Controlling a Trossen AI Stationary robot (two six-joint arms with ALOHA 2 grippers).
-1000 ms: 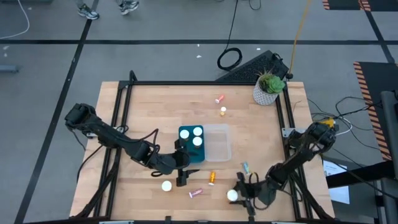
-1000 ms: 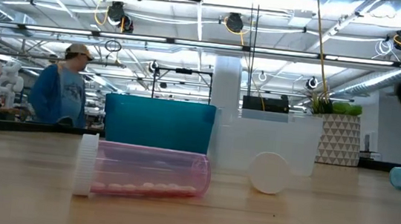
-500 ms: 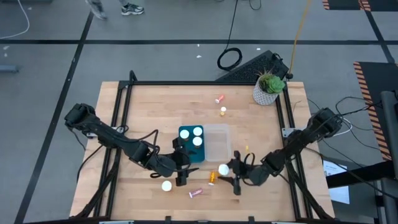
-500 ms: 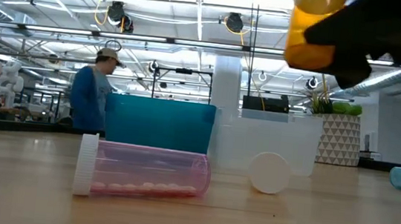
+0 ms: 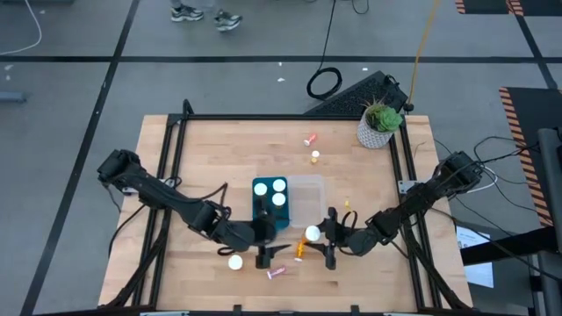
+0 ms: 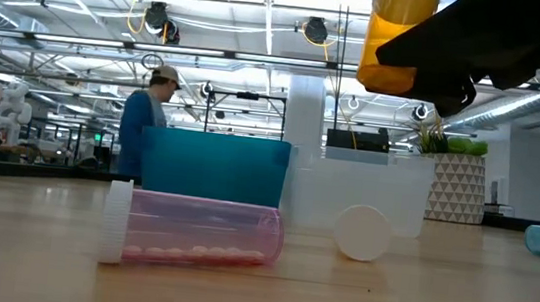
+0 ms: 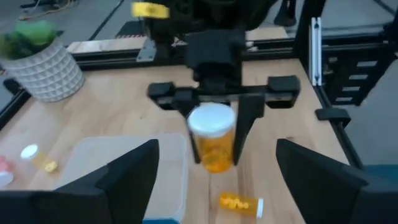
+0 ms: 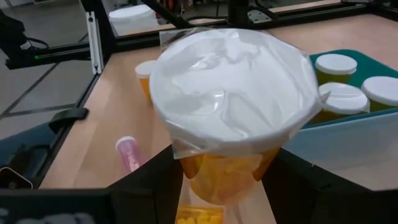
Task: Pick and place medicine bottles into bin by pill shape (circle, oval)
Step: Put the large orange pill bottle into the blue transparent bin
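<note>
Gripping a white-capped amber bottle [image 5: 311, 234] clear of the counter [image 5: 219, 149], the right claw [image 5: 313, 237] hung just in front of the clear bin [image 5: 307, 202], near its front edge. The teal bin [image 5: 261, 204] beside it held three capped bottles [image 5: 278, 186]. The left claw [image 5: 266, 245] hovered just in front of the teal bin with its fingers spread wide and nothing between them. On the counter below lay a slim orange bottle [image 5: 299, 251], a pink bottle [image 5: 277, 273] on its side and a white-capped bottle [image 5: 235, 262]. A potted plant [image 5: 380, 123] stood at the far right corner.
</note>
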